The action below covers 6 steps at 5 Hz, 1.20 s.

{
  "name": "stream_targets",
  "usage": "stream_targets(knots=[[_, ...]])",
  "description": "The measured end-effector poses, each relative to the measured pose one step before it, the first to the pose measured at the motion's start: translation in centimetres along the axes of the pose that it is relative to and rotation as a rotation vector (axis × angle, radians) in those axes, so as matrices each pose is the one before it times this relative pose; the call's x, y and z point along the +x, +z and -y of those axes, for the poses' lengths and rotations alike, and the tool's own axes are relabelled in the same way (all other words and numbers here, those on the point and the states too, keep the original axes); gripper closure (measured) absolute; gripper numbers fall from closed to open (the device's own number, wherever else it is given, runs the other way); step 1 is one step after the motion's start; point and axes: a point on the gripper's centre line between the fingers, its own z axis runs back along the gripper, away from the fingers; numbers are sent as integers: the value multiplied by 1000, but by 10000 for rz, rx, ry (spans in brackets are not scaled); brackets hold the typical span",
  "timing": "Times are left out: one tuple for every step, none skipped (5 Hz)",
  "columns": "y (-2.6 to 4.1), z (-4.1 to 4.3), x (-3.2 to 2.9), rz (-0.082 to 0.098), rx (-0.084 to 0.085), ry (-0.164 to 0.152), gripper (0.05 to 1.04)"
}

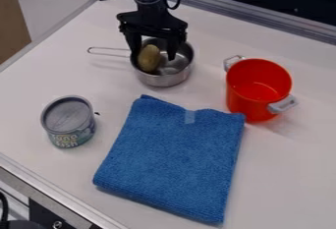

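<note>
The black gripper [154, 53] hangs over a small metal pan [164, 79] near the top centre, its two fingers apart and reaching down to the pan's opening. Inside the pan, on its left side, lies a yellowish-brown oval object [150, 58], close to one finger; the other finger stands clear of it. The pan's thin wire handle points left.
A folded blue cloth [174, 159] lies in front of the pan. To the right stands a red pot [257, 88] with grey handles, just beyond the cloth's corner. A tin can [69, 122] stands at the left. The table's raised metal edge runs along the back.
</note>
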Motion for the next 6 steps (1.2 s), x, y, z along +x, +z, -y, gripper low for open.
stream_targets(knots=[[-578, -72, -29, -3, 68, 79, 87], [-327, 134, -59, 103, 147, -58, 87], [-666, 81, -402, -17, 192, -108, 87], [-453, 103, -195, 38, 180, -62, 87], [-44, -27, 73, 86, 17, 42, 140], [-15, 136, -32, 3, -54, -16, 406]])
